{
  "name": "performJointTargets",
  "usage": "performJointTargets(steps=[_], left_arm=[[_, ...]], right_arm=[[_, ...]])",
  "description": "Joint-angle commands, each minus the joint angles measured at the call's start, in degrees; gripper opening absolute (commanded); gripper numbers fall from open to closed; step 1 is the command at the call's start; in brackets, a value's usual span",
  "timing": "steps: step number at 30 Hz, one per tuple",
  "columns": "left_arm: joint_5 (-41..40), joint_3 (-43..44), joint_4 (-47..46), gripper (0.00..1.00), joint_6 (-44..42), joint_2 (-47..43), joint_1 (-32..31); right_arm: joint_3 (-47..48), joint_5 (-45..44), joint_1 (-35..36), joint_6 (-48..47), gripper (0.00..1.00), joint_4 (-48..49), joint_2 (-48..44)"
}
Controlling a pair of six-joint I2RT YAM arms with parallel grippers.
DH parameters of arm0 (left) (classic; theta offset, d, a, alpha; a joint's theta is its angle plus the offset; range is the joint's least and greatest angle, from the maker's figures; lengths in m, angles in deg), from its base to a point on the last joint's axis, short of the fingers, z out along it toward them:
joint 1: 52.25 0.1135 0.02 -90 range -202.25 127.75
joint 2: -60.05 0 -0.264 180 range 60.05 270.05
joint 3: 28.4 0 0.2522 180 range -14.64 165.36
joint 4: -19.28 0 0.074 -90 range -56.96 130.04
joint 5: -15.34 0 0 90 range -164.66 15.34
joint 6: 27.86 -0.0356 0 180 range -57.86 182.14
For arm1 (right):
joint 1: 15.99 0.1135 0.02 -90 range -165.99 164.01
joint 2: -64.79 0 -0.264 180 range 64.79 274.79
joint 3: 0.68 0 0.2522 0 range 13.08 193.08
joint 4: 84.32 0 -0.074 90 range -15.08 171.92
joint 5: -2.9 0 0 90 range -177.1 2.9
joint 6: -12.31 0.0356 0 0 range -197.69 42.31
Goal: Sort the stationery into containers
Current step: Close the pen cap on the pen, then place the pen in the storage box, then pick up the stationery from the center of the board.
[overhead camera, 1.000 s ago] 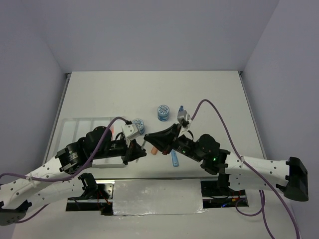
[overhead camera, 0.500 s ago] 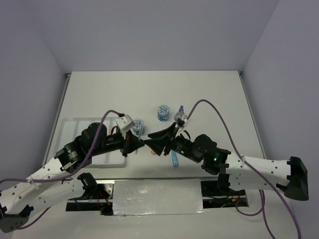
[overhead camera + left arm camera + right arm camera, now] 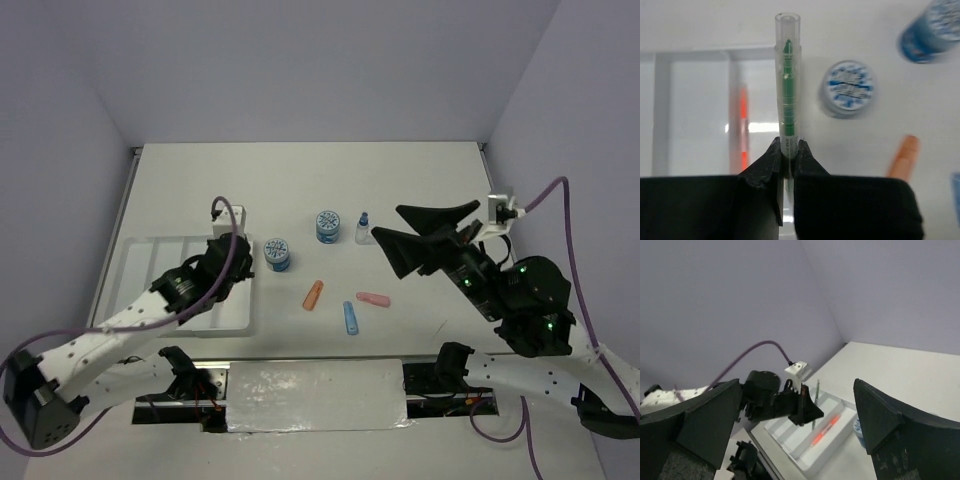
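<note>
**A:** One green pen (image 3: 787, 85) was in hand. The left gripper (image 3: 787, 155) was pinched shut on its near end, over the right-hand compartment of the tray (image 3: 140, 243). The tray sat by the left edge of the table (image 3: 300, 180).

**B:** Risk?

**A:** My guess: a bad drop. In the right wrist view the pen looked steeply tilted, tip up. Released like that, it could fall across a divider or over the tray's right wall, then roll toward the nearer pot (image 3: 277, 254). An end grip could also let it swing.

**B:** Anything already in the tray?

**A:** An orange pen (image 3: 742, 125) lay in the right-hand compartment. Couldn't tell if it touched the divider.

**B:** Loose stuff?

**A:** The nearer pot was just beside the tray's right wall. A second pot (image 3: 326, 225) and a tiny bottle (image 3: 363, 229) stood toward the far edge. An orange marker (image 3: 314, 294), a blue marker (image 3: 350, 317) and a pink eraser (image 3: 373, 299) lay nearer the front edge, all apart.

**B:** Right gripper (image 3: 422, 232)?

**A:** Jaws spread wide, holding nothing, raised over the table's right side. It was well apart from the tray and, as I judged it, not in the way.
</note>
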Motion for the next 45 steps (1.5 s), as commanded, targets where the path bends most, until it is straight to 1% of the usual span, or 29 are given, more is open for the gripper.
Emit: performJointTargets(steps=[1,2,5,7,11,14,16,18,20,21,22,24,25,28,30,31,33,34,36,38,39,41,45], left_arm=[[-7.02,-1.80,6.37,0.00,5.75,6.90,7.56],[-4.56,-3.13,4.52,0.00,5.04,7.10,9.34],[2.47,-6.99,-0.49,0.00,3.55,7.01,13.30],[3.98,-7.09,-0.16,0.01,3.54,7.88,14.88],[8.10,-6.92,-0.33,0.13,2.58,10.26,16.83],[10.30,-7.36,-0.94,0.19,2.58,11.66,16.92],[10.93,-7.97,-1.65,0.25,2.23,12.37,16.92],[10.76,-8.06,-1.65,0.28,2.49,13.59,17.00],[11.28,-7.80,-1.91,0.34,2.40,14.56,17.00],[11.72,-7.36,-1.91,0.38,2.40,15.35,17.09],[11.72,-6.92,-1.56,0.49,2.40,15.62,17.00],[11.20,-5.09,0.36,0.60,2.66,16.15,17.00],[10.76,-4.29,1.33,0.70,2.84,15.98,17.00],[8.83,-0.34,5.54,0.81,2.93,14.84,17.00],[7.34,3.08,7.66,0.84,2.75,13.09,17.00],[7.15,4.06,8.89,0.89,2.49,12.55,17.00],[6.80,7.21,10.03,0.91,1.79,12.02,17.00],[6.71,9.15,10.56,0.99,1.35,12.28,17.00],[9.33,10.21,8.82,0.99,0.13,12.63,17.00],[15.11,11.01,4.70,0.99,-0.93,13.59,16.57],[16.02,12.75,4.33,0.99,-1.64,15.69,16.13],[15.94,16.09,3.02,0.99,-3.12,18.42,13.94],[17.43,21.11,0.47,0.99,-5.86,27.56,11.29]], right_arm=[[-5.55,-3.01,-0.32,-0.53,1.00,-6.29,-4.02],[-7.48,-3.10,-0.32,-0.27,1.00,-6.73,-5.00],[-9.42,-2.75,-0.41,0.44,1.00,-9.36,-7.90],[-9.96,-2.14,-0.41,0.27,1.00,-11.03,-9.57],[-10.75,-1.34,-0.32,-0.17,1.00,-11.83,-11.60],[-11.71,-0.81,-0.41,-0.53,1.00,-11.22,-12.66],[-11.98,-0.90,-0.41,-0.70,1.00,-11.22,-12.83],[-12.07,-0.90,-0.41,-0.88,1.00,-11.39,-12.66],[-12.24,-0.73,-0.41,-1.14,1.00,-11.31,-12.66],[-12.24,-0.64,-0.41,-1.23,1.00,-11.05,-12.66],[-12.16,-0.55,-0.32,-1.58,1.00,-11.04,-12.66],[-12.07,-0.90,-0.41,-2.10,1.00,-11.22,-12.57],[-11.63,-1.08,-0.41,-2.20,1.00,-11.39,-12.48],[-10.93,-1.52,-0.41,-2.99,1.00,-11.66,-12.48],[-10.66,-2.04,-0.41,-3.60,1.00,-11.40,-12.66],[-10.49,-2.22,-0.49,-3.69,1.00,-11.22,-12.66],[-10.40,-2.74,-0.41,-4.04,1.00,-11.13,-12.48],[-10.22,-2.75,-0.32,-4.04,1.00,-11.13,-12.13],[-10.05,-3.62,-0.41,-3.69,1.00,-11.30,-11.52],[-9.52,-5.64,-0.41,-2.64,1.00,-12.35,-10.12],[-8.82,-7.74,-0.32,-1.16,1.00,-14.01,-9.67],[-8.20,-8.72,-0.41,-0.01,1.00,-15.69,-8.45],[-7.85,-7.76,-0.41,0.79,1.00,-18.77,-8.44]])
